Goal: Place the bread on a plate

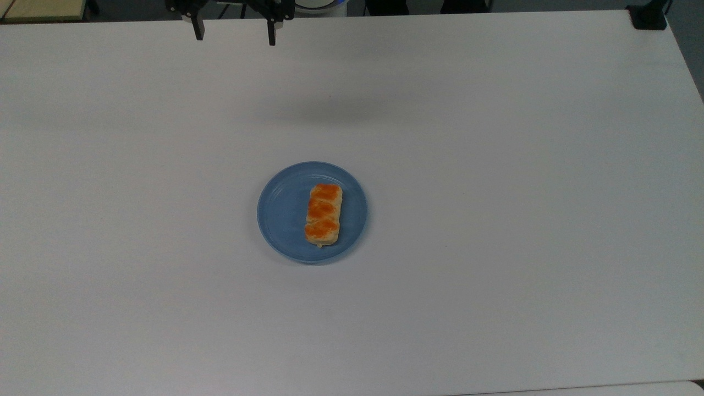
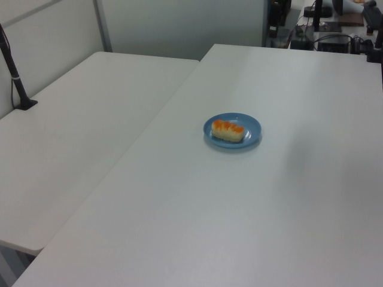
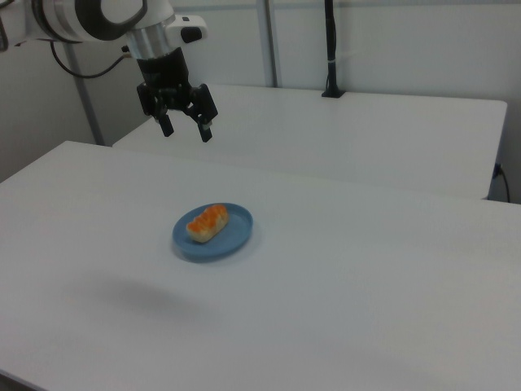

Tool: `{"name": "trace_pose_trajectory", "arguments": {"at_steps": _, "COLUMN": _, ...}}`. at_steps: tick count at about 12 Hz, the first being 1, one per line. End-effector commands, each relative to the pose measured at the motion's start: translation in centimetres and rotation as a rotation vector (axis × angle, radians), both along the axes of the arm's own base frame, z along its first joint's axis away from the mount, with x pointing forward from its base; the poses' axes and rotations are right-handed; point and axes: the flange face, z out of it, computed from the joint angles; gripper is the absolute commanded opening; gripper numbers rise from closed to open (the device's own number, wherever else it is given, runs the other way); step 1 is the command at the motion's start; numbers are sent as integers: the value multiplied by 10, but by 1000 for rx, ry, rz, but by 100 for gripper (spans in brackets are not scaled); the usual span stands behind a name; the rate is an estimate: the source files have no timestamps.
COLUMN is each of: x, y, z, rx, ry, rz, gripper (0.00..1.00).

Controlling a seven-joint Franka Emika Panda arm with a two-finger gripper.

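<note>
A: Where's the bread [image 1: 324, 214]?

B: Flat on the blue plate [image 1: 280, 212], a little toward 3 o'clock of the plate's centre in the top view. Three glazed bumps up. The whole bar sits inside the rim, and the plate rests on the white table [image 1: 495, 220].

A: And the gripper [image 1: 233, 32]?

B: High at the table's far edge in the top view, spread wide, nothing between the fingers. In the right view the gripper [image 3: 185, 129] hangs well above the tabletop, fingers pointing down, clear of the plate.

A: Bearing from the claw to the bread?

B: In the top view, roughly 5 o'clock from the gripper and well apart. In the right view the bread [image 3: 207, 222] lies about 6 o'clock, below the claw and a touch toward the right view's right.

A: Long axis?

B: In the top view it runs near 12-to-6, tipped slightly toward 1-to-7. The two fingers line up about 9-to-3 there, so the opening already spans the bar's short width.

A: Anything left to do?

B: My reading: no. The bread is on the plate, so the task looks finished; any return would mean a long reach toward 5 o'clock and a descent.
</note>
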Motion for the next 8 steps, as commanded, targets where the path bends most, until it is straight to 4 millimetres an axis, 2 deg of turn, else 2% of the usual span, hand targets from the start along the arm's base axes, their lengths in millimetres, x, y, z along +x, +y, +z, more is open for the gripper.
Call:
{"name": "trace_pose_trajectory", "arguments": {"at_steps": 1, "x": -11, "y": -2, "z": 1, "rx": -2, "ry": 9, "rz": 15, "gripper": 100}}
{"name": "trace_pose_trajectory", "arguments": {"at_steps": 8, "x": -14, "y": -8, "z": 2, "rx": -4, "ry": 29, "rz": 30, "gripper": 100}}
